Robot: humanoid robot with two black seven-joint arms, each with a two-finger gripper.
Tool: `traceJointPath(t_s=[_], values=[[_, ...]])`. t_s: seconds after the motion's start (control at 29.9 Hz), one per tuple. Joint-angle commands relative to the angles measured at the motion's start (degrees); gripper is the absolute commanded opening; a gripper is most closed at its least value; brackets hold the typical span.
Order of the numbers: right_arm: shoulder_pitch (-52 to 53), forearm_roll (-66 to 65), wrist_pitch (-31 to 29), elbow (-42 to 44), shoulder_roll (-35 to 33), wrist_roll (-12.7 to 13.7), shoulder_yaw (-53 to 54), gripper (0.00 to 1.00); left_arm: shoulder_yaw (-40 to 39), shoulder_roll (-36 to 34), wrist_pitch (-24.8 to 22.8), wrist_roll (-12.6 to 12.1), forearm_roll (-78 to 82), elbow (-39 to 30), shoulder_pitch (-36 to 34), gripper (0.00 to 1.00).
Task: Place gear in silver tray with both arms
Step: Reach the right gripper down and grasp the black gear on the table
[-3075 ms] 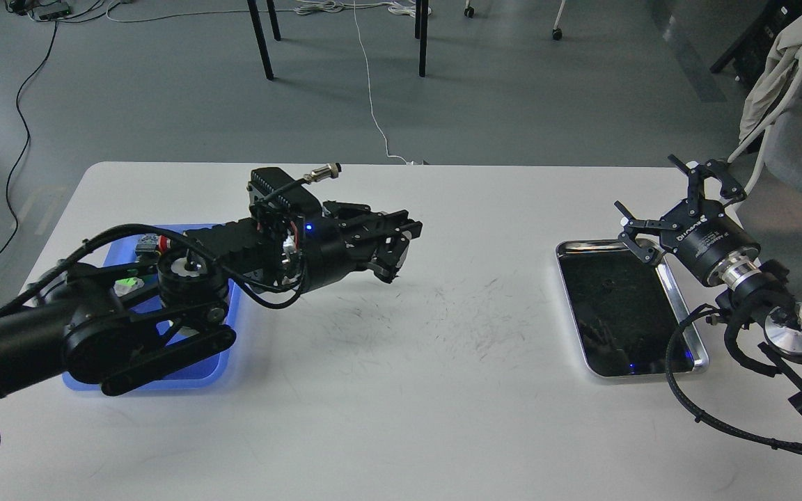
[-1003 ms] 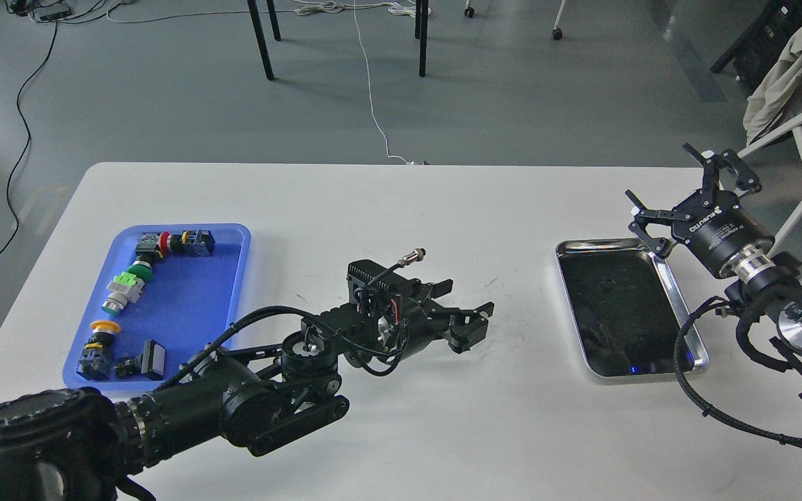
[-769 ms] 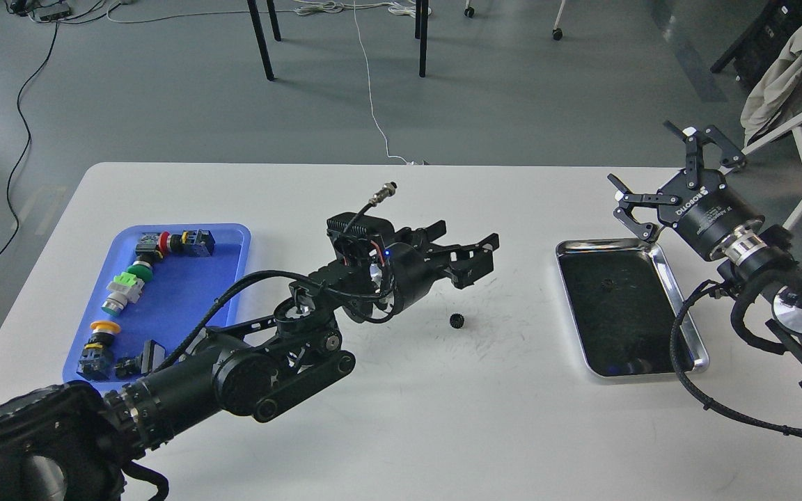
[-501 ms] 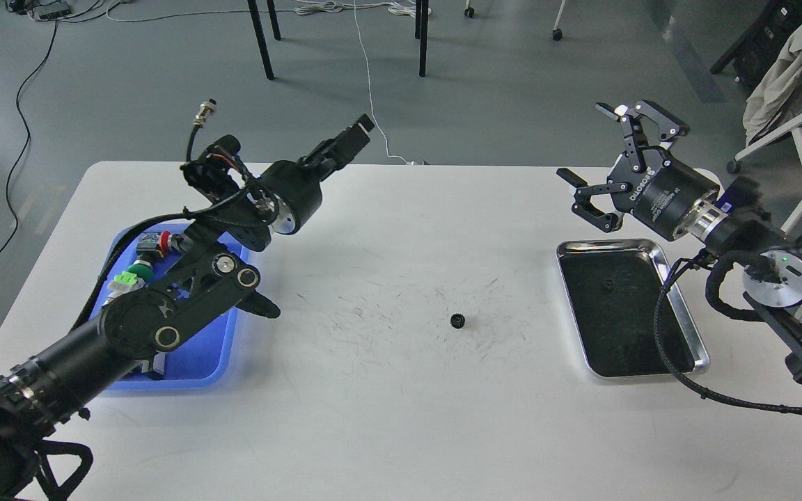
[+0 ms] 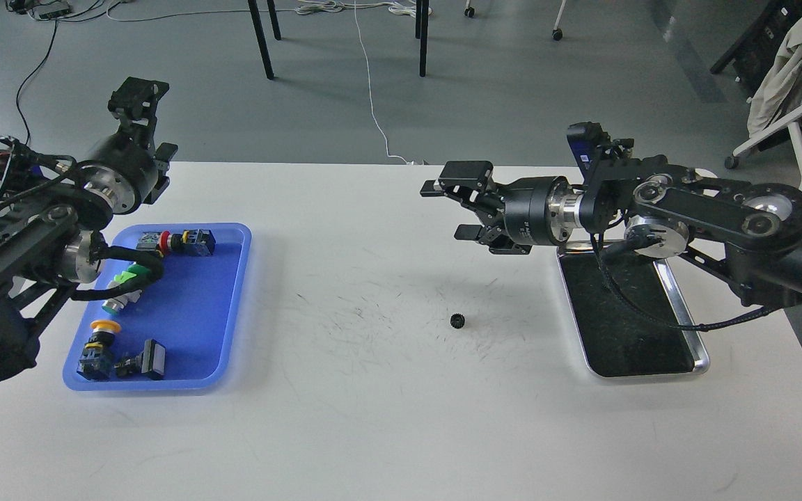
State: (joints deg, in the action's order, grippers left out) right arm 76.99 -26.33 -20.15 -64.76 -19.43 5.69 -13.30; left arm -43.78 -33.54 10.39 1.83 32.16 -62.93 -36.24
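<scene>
A small black gear [image 5: 457, 321] lies alone on the white table, left of the silver tray [image 5: 641, 374]. The tray sits at the right with a dark floor, and I see nothing in it. My right arm reaches leftward over the tray's far end. Its gripper [image 5: 446, 209] is open and empty, and hovers above and behind the gear. My left gripper [image 5: 152, 122] is raised at the far left beyond the blue tray. It points away from me with its fingers apart and holds nothing.
A blue plastic tray [image 5: 192, 379] at the left holds several coloured push-button switches [image 5: 126, 289]. The right arm's black cable [image 5: 651, 319] loops over the silver tray. A chair with cloth [image 5: 784, 83] stands off the table's right far corner.
My left gripper set the gear down mid-table, opened, and drew back up to the far left. My right arm swung left from beside the silver tray to above the gear.
</scene>
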Motion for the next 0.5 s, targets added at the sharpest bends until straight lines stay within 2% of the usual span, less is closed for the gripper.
traceJointPath(t_s=[0.0, 0.1, 0.2, 0.47], values=[[7.1, -4.8, -1.3, -0.3, 6.0, 3.9, -14.0, 0.97, 0.1, -0.4, 0.3, 1.0, 0.0, 0.0, 0.8, 0.98], [9.7, -5.8, -4.3, 1.5, 9.5, 4.6, -19.2, 0.97, 0.1, -1.3, 0.3, 1.3, 0.0, 0.0, 1.3, 0.98], [9.6, -5.8, -7.8, 7.3, 13.2, 4.6, -20.9, 0.97, 0.3, -1.6, 0.3, 2.1, 0.0, 0.0, 1.4, 0.98], [6.2, -6.3, -7.9, 14.6, 19.4, 4.6, -21.7, 0.96, 0.4, -1.8, 0.8, 2.7, 0.0, 0.0, 1.7, 0.98]])
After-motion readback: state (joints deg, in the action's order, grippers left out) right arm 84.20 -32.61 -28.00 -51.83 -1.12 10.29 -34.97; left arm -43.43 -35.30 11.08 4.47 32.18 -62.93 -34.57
